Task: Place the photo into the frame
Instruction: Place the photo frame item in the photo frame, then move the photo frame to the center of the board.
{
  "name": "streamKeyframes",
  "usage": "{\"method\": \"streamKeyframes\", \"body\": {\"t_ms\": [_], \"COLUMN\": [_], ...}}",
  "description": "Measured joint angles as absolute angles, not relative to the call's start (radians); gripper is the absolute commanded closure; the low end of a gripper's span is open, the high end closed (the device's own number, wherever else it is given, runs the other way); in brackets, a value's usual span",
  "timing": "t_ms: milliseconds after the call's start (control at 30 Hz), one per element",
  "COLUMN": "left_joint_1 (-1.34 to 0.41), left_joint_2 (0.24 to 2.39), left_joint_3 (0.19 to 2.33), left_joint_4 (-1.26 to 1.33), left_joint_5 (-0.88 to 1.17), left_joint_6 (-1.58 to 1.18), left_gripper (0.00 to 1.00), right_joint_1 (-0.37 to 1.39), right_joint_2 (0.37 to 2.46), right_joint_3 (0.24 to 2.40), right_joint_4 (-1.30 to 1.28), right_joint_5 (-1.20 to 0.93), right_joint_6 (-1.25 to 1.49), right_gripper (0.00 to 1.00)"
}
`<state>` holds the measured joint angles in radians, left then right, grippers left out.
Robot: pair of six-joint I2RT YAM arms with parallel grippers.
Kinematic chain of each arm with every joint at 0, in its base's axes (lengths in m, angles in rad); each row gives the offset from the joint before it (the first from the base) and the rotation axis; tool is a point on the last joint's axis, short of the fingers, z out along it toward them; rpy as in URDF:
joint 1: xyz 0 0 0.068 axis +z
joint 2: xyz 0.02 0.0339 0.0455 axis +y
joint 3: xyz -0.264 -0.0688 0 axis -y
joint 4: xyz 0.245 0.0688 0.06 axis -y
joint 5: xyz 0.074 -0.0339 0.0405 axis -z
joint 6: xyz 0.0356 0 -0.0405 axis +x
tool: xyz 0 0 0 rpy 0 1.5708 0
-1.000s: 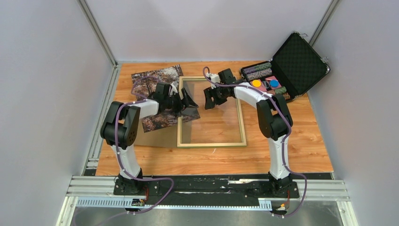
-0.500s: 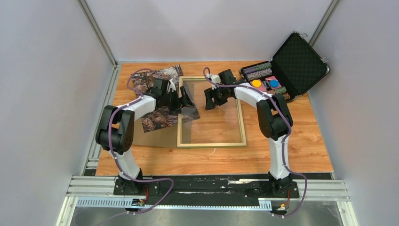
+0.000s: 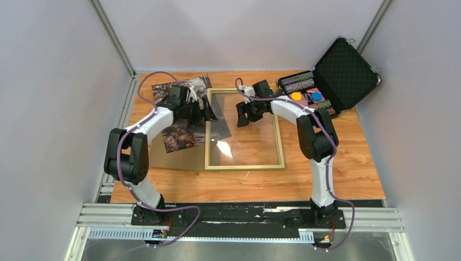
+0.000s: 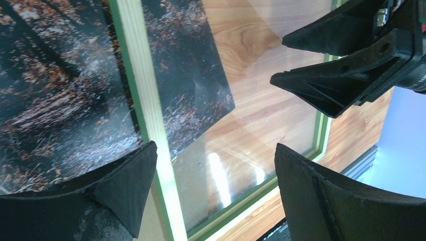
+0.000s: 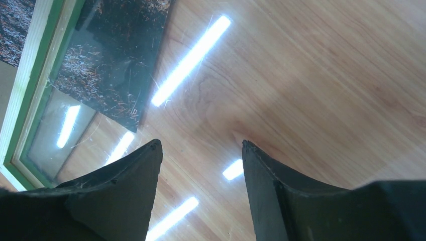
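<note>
Left gripper and right gripper are hovering released and empty over the frame, whose left rail is overlapping the photo's corner on the bench.

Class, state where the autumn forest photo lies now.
Top view: the thin rectangular forest photo lies left of centre, one corner under the left rail of the green wooden frame.

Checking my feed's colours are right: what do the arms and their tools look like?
The left arm and right arm match: white links, black joints, a loose purple cable along each. The left tool and right tool each carry two matte black, wedge-shaped fingers.
</note>
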<state>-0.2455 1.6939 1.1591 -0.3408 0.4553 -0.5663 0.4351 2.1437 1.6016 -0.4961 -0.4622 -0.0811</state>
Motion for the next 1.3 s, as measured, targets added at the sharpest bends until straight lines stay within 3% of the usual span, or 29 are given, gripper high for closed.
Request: {"method": "streamKeyframes", "body": {"t_ms": [333, 633, 1300], "left_joint_1": [-0.228, -0.228, -0.228], "left_joint_2": [1.691, 1.691, 1.534], "left_joint_3": [1.187, 1.206, 1.185], "left_joint_4": [-0.388, -0.396, -0.414], "left_joint_5": [0.411, 0.400, 0.259], "left_joint_6": [-0.469, -0.341, -0.106], "left_gripper": [0.06, 0.07, 0.07], "right_joint_1": [0.435, 0.419, 0.187], "right_joint_2": [2.129, 1.956, 1.924], "right_joint_3": [1.600, 1.541, 1.422], "right_joint_4": [-0.498, -0.500, -0.496], "right_joint_5": [-0.458, -0.366, -0.177], "right_joint_6": [-0.081, -0.085, -0.038], "right_gripper": [0.34, 0.34, 0.49]}}
